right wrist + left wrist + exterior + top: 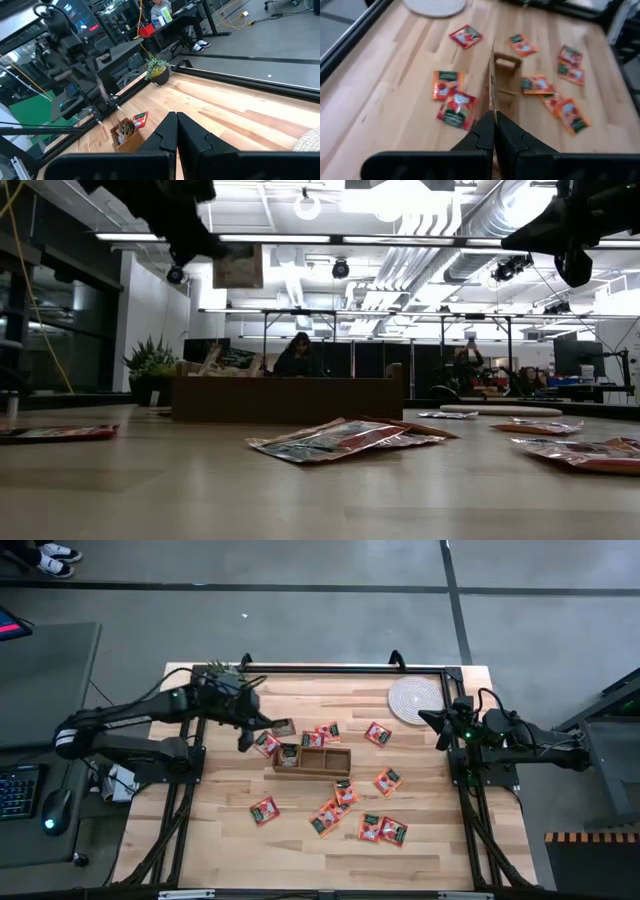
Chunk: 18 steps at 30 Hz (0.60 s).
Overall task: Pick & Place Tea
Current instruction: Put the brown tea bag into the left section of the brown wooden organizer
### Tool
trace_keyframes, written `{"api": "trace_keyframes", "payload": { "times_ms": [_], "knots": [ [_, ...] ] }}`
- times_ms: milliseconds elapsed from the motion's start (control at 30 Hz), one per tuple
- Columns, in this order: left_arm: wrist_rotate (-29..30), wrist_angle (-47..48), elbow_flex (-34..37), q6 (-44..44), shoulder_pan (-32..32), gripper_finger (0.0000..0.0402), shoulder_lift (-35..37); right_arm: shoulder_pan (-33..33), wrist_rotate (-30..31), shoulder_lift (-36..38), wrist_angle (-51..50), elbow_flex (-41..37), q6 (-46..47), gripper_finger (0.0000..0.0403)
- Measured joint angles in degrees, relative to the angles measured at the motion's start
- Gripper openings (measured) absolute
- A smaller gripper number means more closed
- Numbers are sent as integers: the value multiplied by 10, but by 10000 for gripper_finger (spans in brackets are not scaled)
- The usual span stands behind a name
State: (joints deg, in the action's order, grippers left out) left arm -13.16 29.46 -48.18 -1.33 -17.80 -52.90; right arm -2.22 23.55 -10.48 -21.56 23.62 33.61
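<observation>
High view: left gripper (247, 736) above wooden box (313, 759) left end, jaws clamped on one tea sachet (284, 727); other sachets (383, 830) scattered on table (220, 840). Right gripper (428, 721) near woven mat (414, 699), jaws together.
Low view: held sachet hangs above box (clear of it).
Left wrist view: sachet edge-on between fingers (482, 131).

The wooden box (313, 759) sits mid-counter (220, 830). Tea sachets (347, 810) lie scattered around it, mostly toward the near edge and right. A woven mat (414, 699) lies at the far right corner, a potted plant (222, 671) at the far left.
</observation>
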Motion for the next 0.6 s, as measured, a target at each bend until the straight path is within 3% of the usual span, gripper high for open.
{"api": "trace_keyframes", "payload": {
  "times_ms": [100,333,600],
  "knots": [
    [6,-20,5,12,25,0,-24,0,1,0,0,0,5,0],
    [126,-20,7,26,126,0,-93,0,1,0,0,0,11,0],
    [152,-47,28,-4,185,0,-126,0,1,0,0,0,15,0]
  ]
}}
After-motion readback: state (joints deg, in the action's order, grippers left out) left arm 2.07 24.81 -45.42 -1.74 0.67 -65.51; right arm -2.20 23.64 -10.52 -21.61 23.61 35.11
